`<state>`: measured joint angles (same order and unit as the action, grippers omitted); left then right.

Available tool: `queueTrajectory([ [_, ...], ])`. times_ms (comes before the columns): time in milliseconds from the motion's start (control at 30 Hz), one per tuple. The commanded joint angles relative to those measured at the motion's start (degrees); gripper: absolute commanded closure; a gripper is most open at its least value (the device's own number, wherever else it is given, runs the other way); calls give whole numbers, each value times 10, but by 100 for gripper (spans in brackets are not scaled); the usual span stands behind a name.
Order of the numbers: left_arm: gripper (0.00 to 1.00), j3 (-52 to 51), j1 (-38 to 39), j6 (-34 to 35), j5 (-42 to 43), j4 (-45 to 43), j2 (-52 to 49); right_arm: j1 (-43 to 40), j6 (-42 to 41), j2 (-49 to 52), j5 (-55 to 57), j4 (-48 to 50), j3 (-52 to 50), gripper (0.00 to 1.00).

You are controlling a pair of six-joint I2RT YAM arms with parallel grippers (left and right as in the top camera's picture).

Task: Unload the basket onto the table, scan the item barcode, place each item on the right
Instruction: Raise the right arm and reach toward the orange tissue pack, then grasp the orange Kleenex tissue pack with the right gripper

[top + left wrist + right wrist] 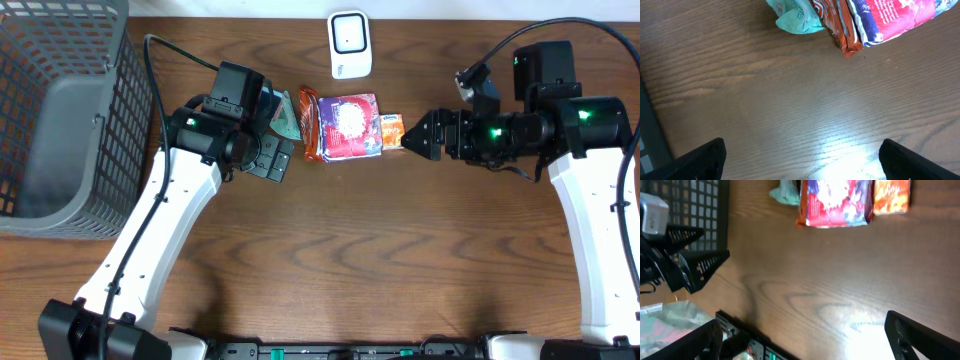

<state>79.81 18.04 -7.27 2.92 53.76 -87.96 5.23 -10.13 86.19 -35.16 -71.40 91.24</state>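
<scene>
The glossy purple, red and white pouch (349,127) is lying flat on the wooden table (350,250), in the middle of a row of packets between the two arms. The left gripper (272,140) is standing with its jaws spread wide, holding nothing and hovering just beside the left end of the row; in its wrist view the fingers are framing bare table. The right gripper (412,137) is likewise standing fully spread and empty, its tips pointing at the right end of the row, high above the small orange packet (392,130) and not touching it. The pouch is showing its printed face upward and is appearing nearly square from overhead, so its long axis is uncertain. A narrow orange-brown foil packet (310,125) is lying against its left edge, running front to back, with a crumpled teal wrapper (288,115) beyond it. A white, rounded scanner (350,45) is sitting behind the row, well apart. A grey mesh basket (60,120) is occupying the far left of the table.
</scene>
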Motion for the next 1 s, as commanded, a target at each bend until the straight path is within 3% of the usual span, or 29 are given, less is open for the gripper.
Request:
queueTrajectory([
  [0,2,7,-2,7,3,2,-1,3,-5,1,-12,15,15,1],
  [267,2,7,-2,7,3,2,-1,3,-5,1,-7,59,15,1],
  [467,2,7,-2,7,3,2,-1,5,-6,3,82,115,14,1],
  [700,2,7,-2,7,3,2,-1,5,-5,28,157,134,12,1],
  [967,2,7,-2,7,3,2,-1,5,-5,76,162,140,12,1],
])
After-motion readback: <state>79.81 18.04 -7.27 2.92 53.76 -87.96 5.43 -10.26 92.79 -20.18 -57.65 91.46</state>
